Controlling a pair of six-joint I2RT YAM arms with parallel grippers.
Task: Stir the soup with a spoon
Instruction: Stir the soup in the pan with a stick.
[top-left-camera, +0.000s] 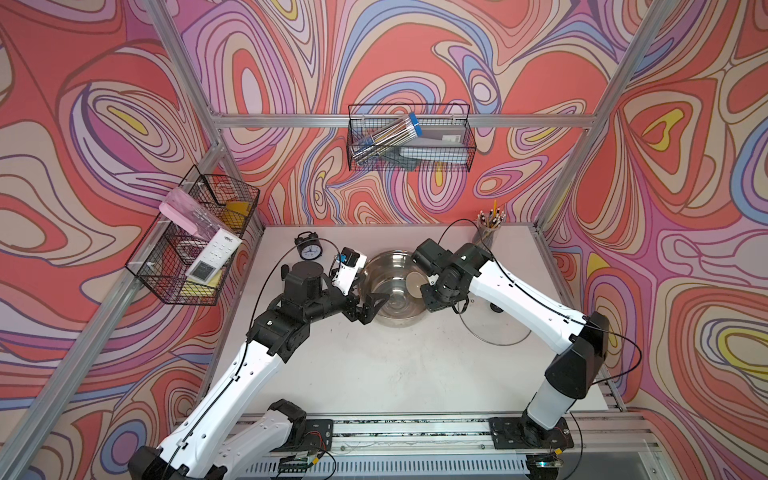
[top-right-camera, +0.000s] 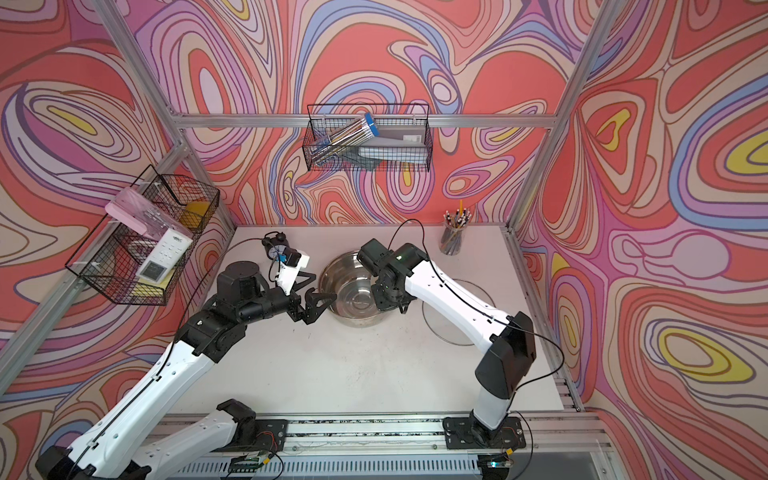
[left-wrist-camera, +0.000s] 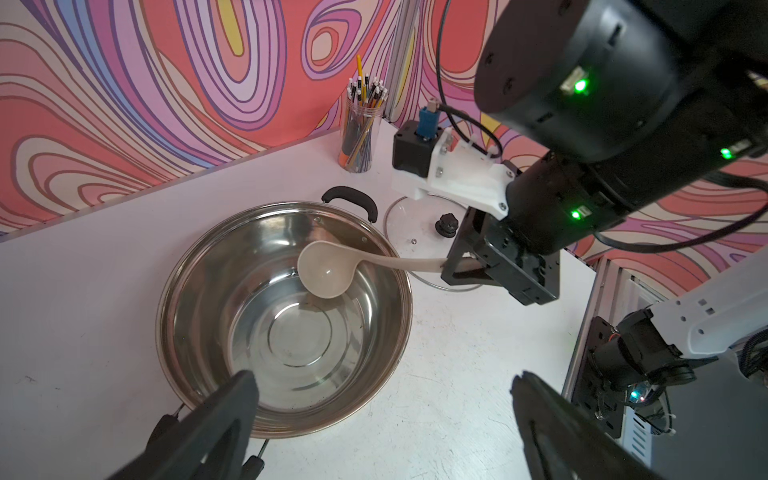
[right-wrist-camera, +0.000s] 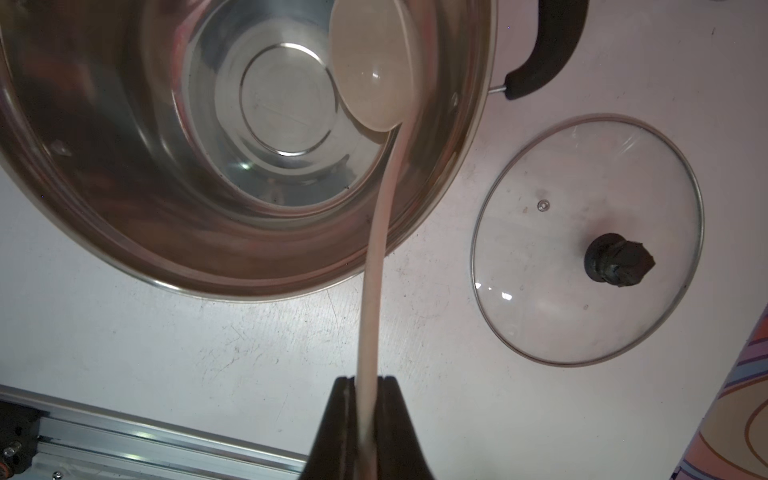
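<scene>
The spoon, a cream-white ladle (left-wrist-camera: 326, 270), hangs with its round bowl (right-wrist-camera: 374, 70) inside the steel pot (left-wrist-camera: 199, 299), over the side nearest the right arm. Its slim handle crosses the pot's rim (right-wrist-camera: 449, 199). My right gripper (right-wrist-camera: 368, 380) is shut on the handle's end, beside the pot (top-left-camera: 386, 266). No soup can be seen on the pot's bottom. My left gripper (left-wrist-camera: 384, 380) stands wide open at the pot's opposite side (top-right-camera: 345, 270), one finger over the rim, with nothing between its fingers.
A glass lid (right-wrist-camera: 582, 241) with a black knob lies flat on the table just right of the pot. A clear cup of pencils (top-left-camera: 488, 232) stands at the back right and a black alarm clock (top-left-camera: 309, 247) at the back left. Wire baskets (top-left-camera: 195, 245) hang on the walls.
</scene>
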